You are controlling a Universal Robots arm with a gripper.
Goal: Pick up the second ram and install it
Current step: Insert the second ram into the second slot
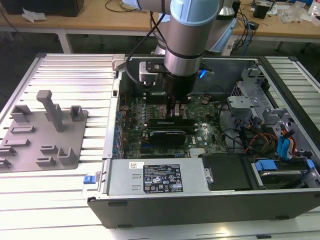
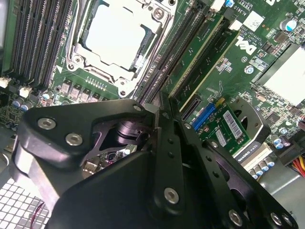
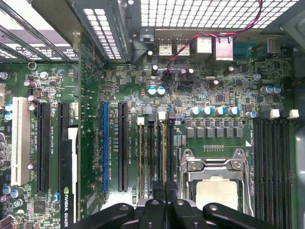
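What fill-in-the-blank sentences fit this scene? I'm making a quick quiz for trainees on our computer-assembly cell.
1. The computer case lies with its open side facing ____.
2. The gray tray lies on the exterior view's ____ of the case.
3. The gripper hangs ____ the case, over the circuit board.
4. In the first wrist view, the long slots come in black, white and ____.
Missing words: up, left, inside, blue.
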